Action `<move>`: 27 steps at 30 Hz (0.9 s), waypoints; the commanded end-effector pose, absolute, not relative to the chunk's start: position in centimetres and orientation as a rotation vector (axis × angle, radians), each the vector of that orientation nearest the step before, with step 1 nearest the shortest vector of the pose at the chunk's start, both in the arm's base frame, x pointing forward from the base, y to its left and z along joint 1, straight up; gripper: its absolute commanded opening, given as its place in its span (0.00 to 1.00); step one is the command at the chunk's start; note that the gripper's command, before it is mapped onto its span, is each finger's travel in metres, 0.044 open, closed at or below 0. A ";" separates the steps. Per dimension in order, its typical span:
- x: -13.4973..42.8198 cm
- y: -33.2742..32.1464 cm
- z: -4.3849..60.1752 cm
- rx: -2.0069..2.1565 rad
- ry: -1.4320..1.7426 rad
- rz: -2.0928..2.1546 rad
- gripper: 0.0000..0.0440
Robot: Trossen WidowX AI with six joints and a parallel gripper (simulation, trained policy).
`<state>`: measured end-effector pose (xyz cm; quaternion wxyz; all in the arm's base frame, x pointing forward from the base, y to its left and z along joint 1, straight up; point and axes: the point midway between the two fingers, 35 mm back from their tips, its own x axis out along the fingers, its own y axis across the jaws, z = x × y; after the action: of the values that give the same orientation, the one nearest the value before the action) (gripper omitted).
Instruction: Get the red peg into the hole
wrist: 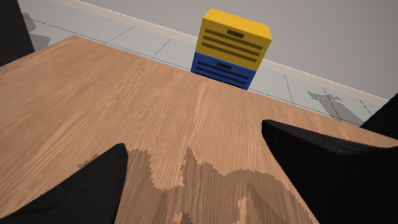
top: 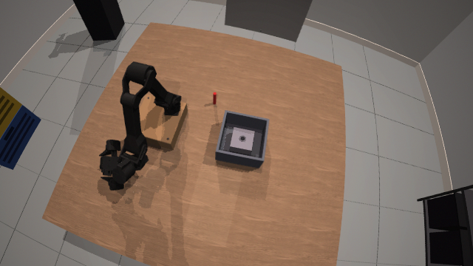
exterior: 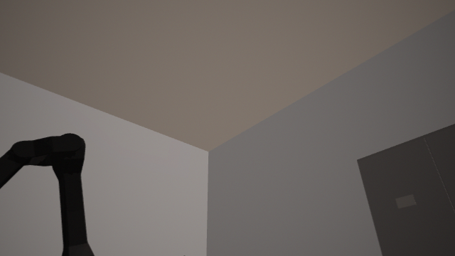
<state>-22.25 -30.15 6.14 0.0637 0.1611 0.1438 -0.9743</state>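
The red peg point(top: 214, 98) stands upright on the wooden table point(top: 295, 111), just beyond the upper left corner of the box in the top view. The open grey box point(top: 240, 159) holds a pale plate point(top: 248, 145) at its bottom, with a dark round hole point(top: 242, 138) in the middle. My gripper point(top: 101, 166) point(wrist: 195, 138) is open and empty. It is at the table's left side, far from the peg and the box. The wrist view shows the two fingers wide apart, with table and floor beyond, and neither peg nor box. The exterior view shows only part of the arm.
The arm's base stands on a wooden block point(top: 162, 129) between the gripper and the box. The table's left edge is close to the gripper. A yellow and blue cabinet point(top: 18, 137) point(wrist: 231, 47) stands on the floor beyond that edge. A black pillar point(top: 101, 20) stands behind the table.
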 end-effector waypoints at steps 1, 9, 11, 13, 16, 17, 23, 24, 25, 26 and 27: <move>-18.3 -33.5 7.0 0.462 0.434 -2.811 0.93; -8.7 -38.3 8.7 0.423 0.455 -2.532 0.95; -6.1 -39.0 9.1 0.415 0.461 -2.462 0.95; -3.5 -39.6 9.6 0.409 0.468 -2.392 0.96; 0.5 -40.1 10.3 0.399 0.481 -2.289 0.97; 1.8 -40.1 10.5 0.396 0.486 -2.254 0.97; 9.5 -39.5 12.0 0.378 0.524 -2.048 1.00; 10.8 -39.2 12.3 0.375 0.531 -2.014 1.00; 12.0 -38.9 12.6 0.372 0.539 -1.980 1.00; 13.2 -38.5 12.8 0.369 0.547 -1.946 1.00; 14.4 -38.1 13.1 0.365 0.556 -1.912 1.00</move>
<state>10.95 -39.04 12.07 0.4921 0.1522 0.2258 -0.8269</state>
